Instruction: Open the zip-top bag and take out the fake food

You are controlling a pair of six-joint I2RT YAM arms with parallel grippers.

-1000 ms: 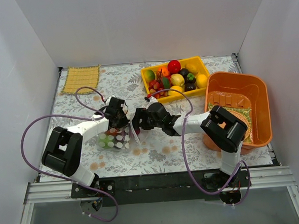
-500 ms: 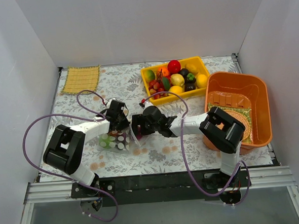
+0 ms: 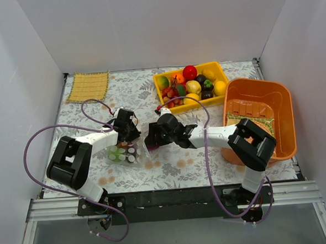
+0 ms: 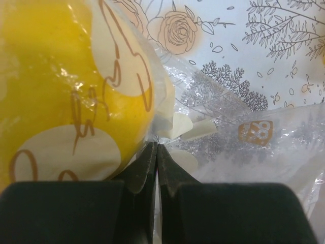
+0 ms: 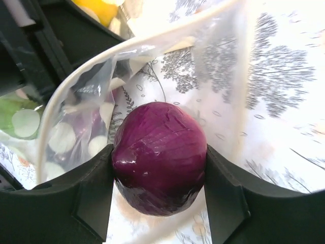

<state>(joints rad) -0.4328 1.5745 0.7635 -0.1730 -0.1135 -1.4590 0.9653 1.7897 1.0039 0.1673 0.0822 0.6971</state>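
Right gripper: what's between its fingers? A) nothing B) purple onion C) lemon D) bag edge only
B: the right wrist view shows the right gripper clamped on a purple onion at the mouth of the bag.

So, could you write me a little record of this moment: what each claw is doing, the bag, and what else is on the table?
left gripper: shut, pinching the film of the zip-top bag
right gripper: shut on a purple onion at the bag's open mouth
bag contents: a yellow fruit and other pieces inside
yellow tray: far side, heaped with fake food
orange tub: right side
woven mat: far left corner
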